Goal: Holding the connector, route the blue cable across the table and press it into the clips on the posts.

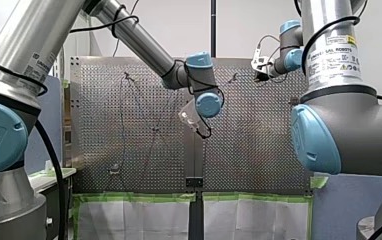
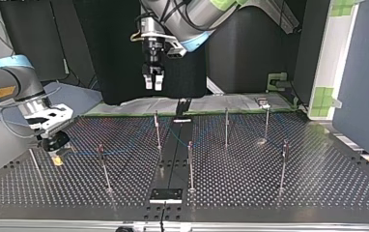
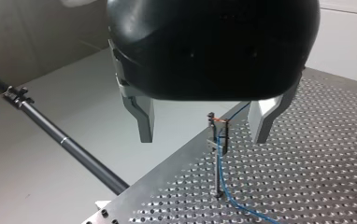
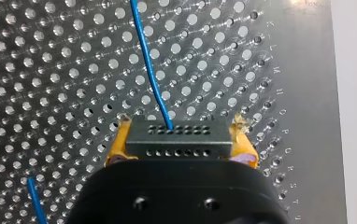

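My right gripper (image 4: 179,136) is shut on the black connector (image 4: 176,140), held between yellow pads low over the perforated table (image 4: 50,70). The blue cable (image 4: 148,70) runs out of the connector across the holes. In the top view that gripper (image 2: 56,153) sits at the left, and the cable (image 2: 83,152) leads from it toward the posts (image 2: 100,159). My left gripper (image 3: 203,137) hangs open and empty high above a table-edge post (image 3: 217,163). The clip on that post holds the cable (image 3: 228,200). In the top view the left gripper (image 2: 152,82) hovers over the far middle.
Several thin posts (image 2: 190,159) stand across the table, one near the right (image 2: 284,164). A black bracket (image 2: 165,195) lies at the near edge on the centre strip. A dark rod (image 3: 64,140) slants beyond the table edge. Green-taped sheets (image 1: 139,215) hang below the plate.
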You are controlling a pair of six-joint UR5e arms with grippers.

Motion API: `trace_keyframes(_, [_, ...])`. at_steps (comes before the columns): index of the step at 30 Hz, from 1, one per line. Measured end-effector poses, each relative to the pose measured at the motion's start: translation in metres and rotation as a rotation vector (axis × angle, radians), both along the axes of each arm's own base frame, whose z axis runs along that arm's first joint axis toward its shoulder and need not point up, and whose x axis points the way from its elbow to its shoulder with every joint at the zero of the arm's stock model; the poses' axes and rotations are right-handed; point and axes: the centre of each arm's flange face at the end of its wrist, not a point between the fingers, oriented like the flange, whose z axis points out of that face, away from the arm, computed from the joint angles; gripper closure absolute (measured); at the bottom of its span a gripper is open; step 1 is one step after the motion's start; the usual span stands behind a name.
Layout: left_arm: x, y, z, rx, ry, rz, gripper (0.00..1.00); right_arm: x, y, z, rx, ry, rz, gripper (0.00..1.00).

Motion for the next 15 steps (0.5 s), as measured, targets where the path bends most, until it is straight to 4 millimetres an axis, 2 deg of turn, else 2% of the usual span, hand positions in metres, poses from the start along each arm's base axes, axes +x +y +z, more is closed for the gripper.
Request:
trace_keyframes(8, [-0.009,0.008,-0.019,0.064,-0.013,-0.023,0.0,0.0,0.0,-0.002,0.003,0.002,0.0,1.0])
trace_keyframes(15, [-0.001,0.026,-0.035,0.053,-0.014,-0.035,0.0,0.0,-0.001,-0.003,0.004,0.003,-0.001,1.0])
